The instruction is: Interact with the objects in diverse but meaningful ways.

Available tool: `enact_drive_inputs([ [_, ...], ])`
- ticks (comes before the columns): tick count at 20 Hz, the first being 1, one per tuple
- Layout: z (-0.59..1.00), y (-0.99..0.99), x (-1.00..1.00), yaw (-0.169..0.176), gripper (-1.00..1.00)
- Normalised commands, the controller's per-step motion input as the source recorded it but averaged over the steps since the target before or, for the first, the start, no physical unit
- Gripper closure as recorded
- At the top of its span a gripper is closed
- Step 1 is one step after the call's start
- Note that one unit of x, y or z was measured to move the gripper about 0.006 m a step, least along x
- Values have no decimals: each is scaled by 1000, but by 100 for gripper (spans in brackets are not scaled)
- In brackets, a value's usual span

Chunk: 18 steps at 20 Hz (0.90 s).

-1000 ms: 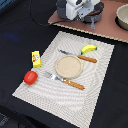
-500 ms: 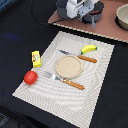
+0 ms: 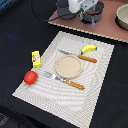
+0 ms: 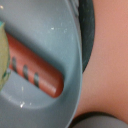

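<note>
The gripper [image 3: 91, 16] hung over the grey pan [image 4: 45, 75] at the table's far edge; its jaws could not be made out; no writing was legible; the sausage [image 4: 35, 67] lay inside the pan, directly beneath.

plate [image 3: 68, 66]: centre of placemat [image 3: 95, 102]
banana [image 3: 89, 48]: behind plate
block [image 3: 36, 58], tomato [image 3: 30, 77]: exterior view's left of plate
sausage [image 4: 35, 65]: in pan [image 4: 62, 30]

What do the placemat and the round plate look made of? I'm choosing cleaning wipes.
The placemat looks like woven fabric or vinyl: fine ribbed stripes, matte. The round plate looks like matte tan plastic or wood, smooth with a raised rim; which one is unclear.
</note>
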Motion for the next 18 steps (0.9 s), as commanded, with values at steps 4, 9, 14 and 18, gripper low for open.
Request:
enact_drive_inputs([
  [4,229,315,341,-38,-100],
  [9,248,266,365,-41,-100],
  [14,748,14,525,-75,-100],
  [18,400,6,434,-67,-100],
])
